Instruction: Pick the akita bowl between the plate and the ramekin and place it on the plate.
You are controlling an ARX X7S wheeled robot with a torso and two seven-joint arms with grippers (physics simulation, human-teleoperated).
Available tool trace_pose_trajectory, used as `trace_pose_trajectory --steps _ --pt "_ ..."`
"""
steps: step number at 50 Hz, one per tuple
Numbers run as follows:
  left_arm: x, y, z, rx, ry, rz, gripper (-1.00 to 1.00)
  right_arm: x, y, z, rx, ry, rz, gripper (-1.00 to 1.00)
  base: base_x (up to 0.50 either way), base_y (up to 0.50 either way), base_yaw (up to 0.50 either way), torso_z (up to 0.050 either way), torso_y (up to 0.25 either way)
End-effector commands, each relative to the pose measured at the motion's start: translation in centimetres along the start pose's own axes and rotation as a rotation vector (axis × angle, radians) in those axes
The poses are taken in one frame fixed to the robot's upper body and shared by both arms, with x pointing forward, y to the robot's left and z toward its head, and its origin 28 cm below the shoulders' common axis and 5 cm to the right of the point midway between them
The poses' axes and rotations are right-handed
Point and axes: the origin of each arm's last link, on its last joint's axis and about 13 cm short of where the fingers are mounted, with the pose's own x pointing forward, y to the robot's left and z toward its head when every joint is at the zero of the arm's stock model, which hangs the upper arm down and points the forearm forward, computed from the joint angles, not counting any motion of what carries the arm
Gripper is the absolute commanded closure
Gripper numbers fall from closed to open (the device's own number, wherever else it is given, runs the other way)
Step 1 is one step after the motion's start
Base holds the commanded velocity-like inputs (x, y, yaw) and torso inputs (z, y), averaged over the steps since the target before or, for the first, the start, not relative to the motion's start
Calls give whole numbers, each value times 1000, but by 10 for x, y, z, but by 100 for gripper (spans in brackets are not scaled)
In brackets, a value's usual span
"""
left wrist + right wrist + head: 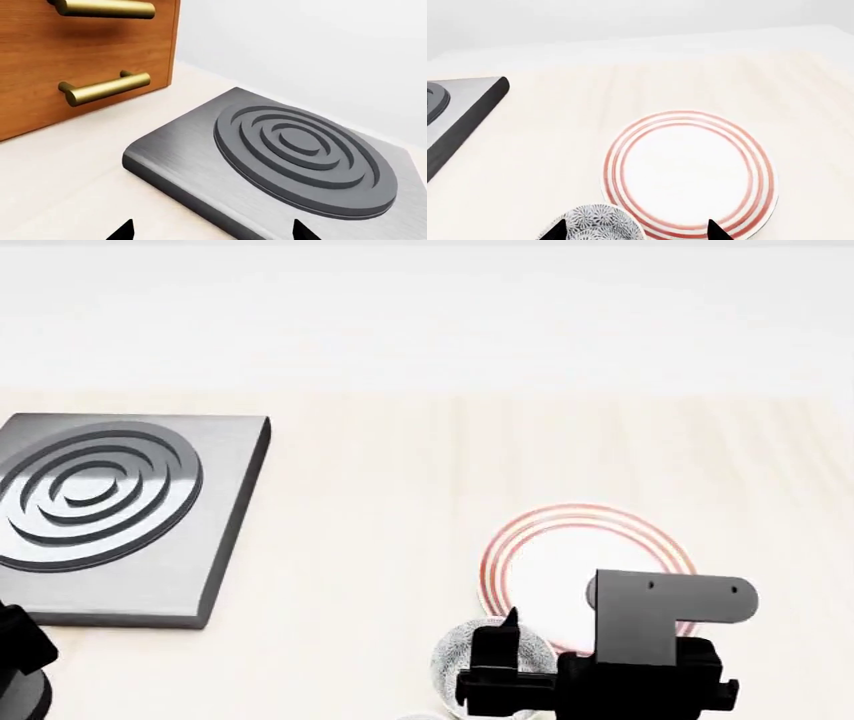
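Observation:
The akita bowl (597, 223), speckled black and white, sits on the counter touching the rim of the plate (689, 172), which is white with red rings. My right gripper (635, 233) is open and hovers over both, one fingertip (555, 231) at the bowl's outer side and the other over the plate's rim. In the head view the bowl (467, 650) is partly hidden behind the right arm (647, 635), just in front of the plate (561, 555). I cannot make out the ramekin; only a pale sliver shows at the bottom edge. My left gripper (213, 233) is open and empty.
A grey stove block with a ringed burner (100, 490) lies at the left of the counter; its corner (474, 100) shows in the right wrist view. Beside the burner (300, 155), a wooden drawer front (80, 60) with brass handles shows in the left wrist view.

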Motion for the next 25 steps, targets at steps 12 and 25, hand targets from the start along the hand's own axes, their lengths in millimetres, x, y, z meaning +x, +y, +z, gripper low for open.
trace_pose_trajectory --steps 12,25 --pt "1 0 0 2 1 4 -100 14 -3 0 84 93 1 -100 0 0 0 0 0" --pt "0 0 0 3 0 3 -100 19 -5 -6 78 167 -1 -100 0 0 0 0 0"
